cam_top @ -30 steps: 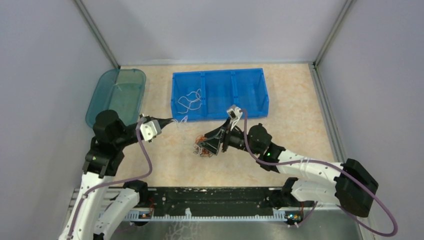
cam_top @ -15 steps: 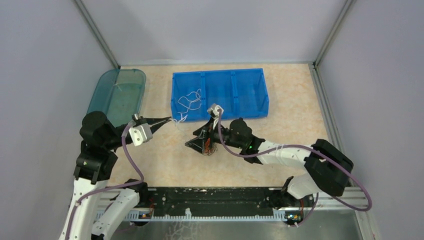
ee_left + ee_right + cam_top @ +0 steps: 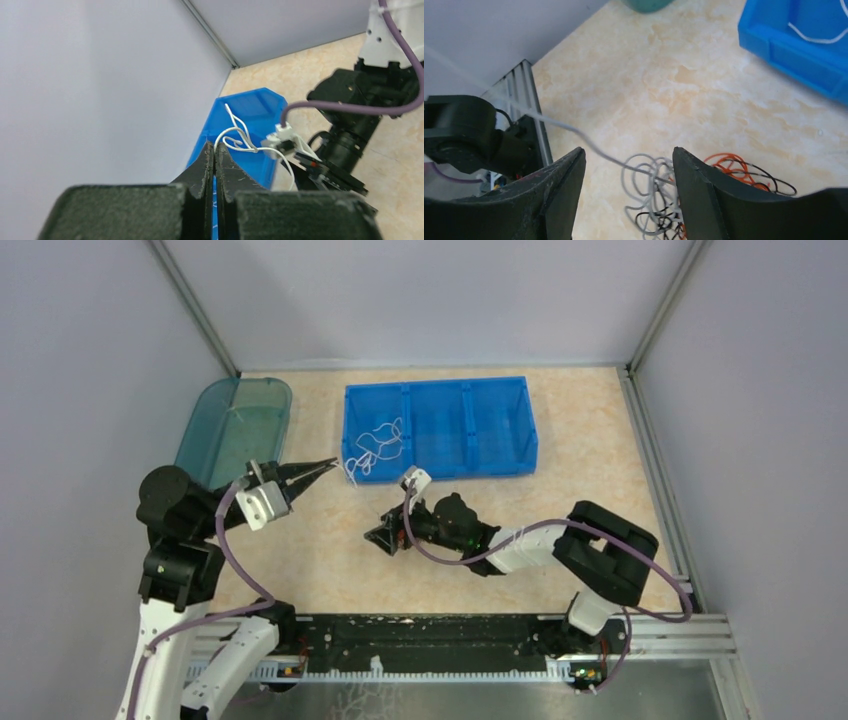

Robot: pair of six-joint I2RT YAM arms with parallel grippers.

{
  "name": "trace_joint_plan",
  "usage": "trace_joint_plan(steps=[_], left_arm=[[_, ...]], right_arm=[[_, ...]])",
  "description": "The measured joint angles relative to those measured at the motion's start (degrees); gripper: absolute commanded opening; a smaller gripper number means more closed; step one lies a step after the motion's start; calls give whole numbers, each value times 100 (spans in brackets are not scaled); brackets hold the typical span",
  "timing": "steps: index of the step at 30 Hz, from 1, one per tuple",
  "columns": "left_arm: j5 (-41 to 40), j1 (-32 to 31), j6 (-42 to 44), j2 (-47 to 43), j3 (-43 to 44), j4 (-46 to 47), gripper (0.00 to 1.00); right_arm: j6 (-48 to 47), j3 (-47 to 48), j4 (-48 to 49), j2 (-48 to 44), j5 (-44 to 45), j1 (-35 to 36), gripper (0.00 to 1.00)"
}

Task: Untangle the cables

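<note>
My left gripper (image 3: 325, 464) (image 3: 216, 148) is shut on a thin white cable (image 3: 239, 142), held up in front of the blue bin's left end. That cable loops at the fingertips and runs down towards my right gripper (image 3: 384, 537) (image 3: 629, 150). The right gripper is open and low over the table. A tangle of white-grey loops (image 3: 644, 186), orange cable (image 3: 730, 162) and black cable (image 3: 651, 218) lies between and just past its fingers. A taut white strand (image 3: 574, 131) leaves the tangle up and to the left. The top view hides most of the tangle under the right gripper.
A blue three-compartment bin (image 3: 500, 420) stands at the back, with loose white cables (image 3: 380, 440) in its left compartment. A teal translucent bin stands at the back left. Grey walls close three sides, and a black rail (image 3: 440, 635) runs along the near edge.
My left gripper has drawn back to the left and up, still shut on the white cable. My right arm has swung left and settled lower over the tangle.
</note>
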Motion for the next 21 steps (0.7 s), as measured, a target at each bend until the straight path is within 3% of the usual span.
trace_joint_plan(steps=[13, 21], left_arm=[[-466, 0, -308, 271, 737, 1613, 0], [-756, 0, 33, 887, 1639, 2549, 0]], right_arm=[[258, -824, 1060, 645, 411, 0, 64], [455, -955, 1180, 645, 597, 0, 62]])
